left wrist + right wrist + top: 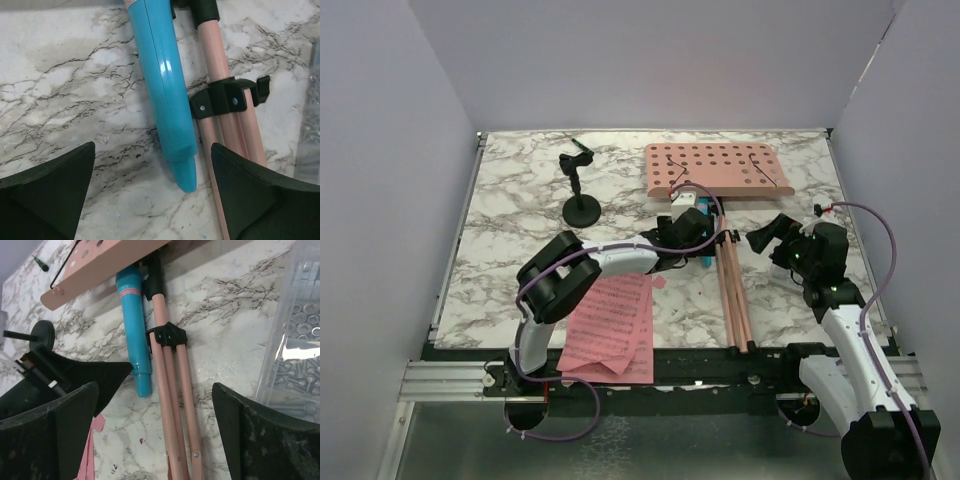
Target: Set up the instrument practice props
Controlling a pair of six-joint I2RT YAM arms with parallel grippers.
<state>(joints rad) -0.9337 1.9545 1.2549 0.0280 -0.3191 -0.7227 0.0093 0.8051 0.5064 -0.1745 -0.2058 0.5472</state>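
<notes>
At worktop's middle: blue stick (pixel 165 95) beside music stand (pixel 715 170) legs
Near edge: pink pages (pixel 610 325)
Left jaws: wide, over stick
Right jaws: wide, empty

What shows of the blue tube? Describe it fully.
The blue tube is glossy and plastic-looking, with a pink band near its far end and a stepped, narrower near tip. It lies flat on the marble table, close alongside the folded stand legs; contact with them is unclear. Its far end disappears at the stand's desk. The open left gripper hovers above without touching it.
</notes>
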